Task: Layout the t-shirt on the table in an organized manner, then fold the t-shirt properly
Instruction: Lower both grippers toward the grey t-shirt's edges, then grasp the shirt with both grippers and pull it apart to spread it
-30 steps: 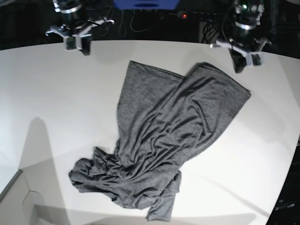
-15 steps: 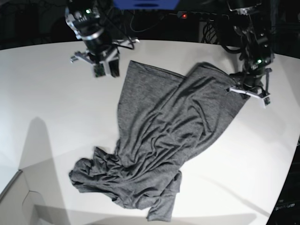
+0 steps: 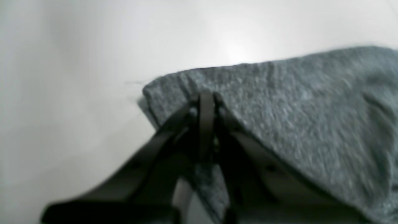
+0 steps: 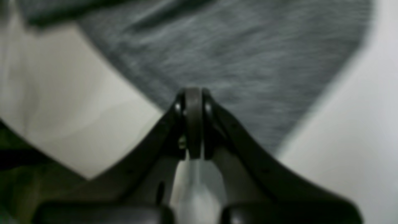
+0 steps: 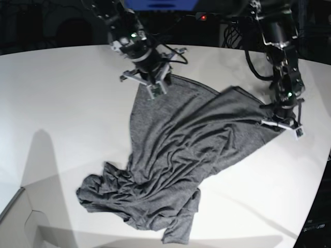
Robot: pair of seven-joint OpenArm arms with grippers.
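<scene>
The charcoal-grey t-shirt (image 5: 176,150) lies wrinkled on the white table (image 5: 62,103), bunched toward its near end. My right gripper (image 5: 153,89) is at the shirt's far-left corner, shut on nothing. In the right wrist view its closed tips (image 4: 193,93) press into the grey t-shirt (image 4: 233,56). My left gripper (image 5: 279,123) is shut at the shirt's far-right corner. The left wrist view shows the gripper (image 3: 206,99) over the t-shirt (image 3: 295,109) close to its corner, white table (image 3: 93,46) beyond. The far hem lies loose and bent between both grippers.
The table's curved edge (image 5: 320,175) drops off just right of my left gripper. A blue object (image 5: 160,4) and a power strip with a red light (image 5: 202,17) sit behind the table. A pale flat panel (image 5: 15,222) lies at the near-left corner.
Both arms came down from the table's back edge onto the shirt's far corners. The far hem has shifted and bent between them.
</scene>
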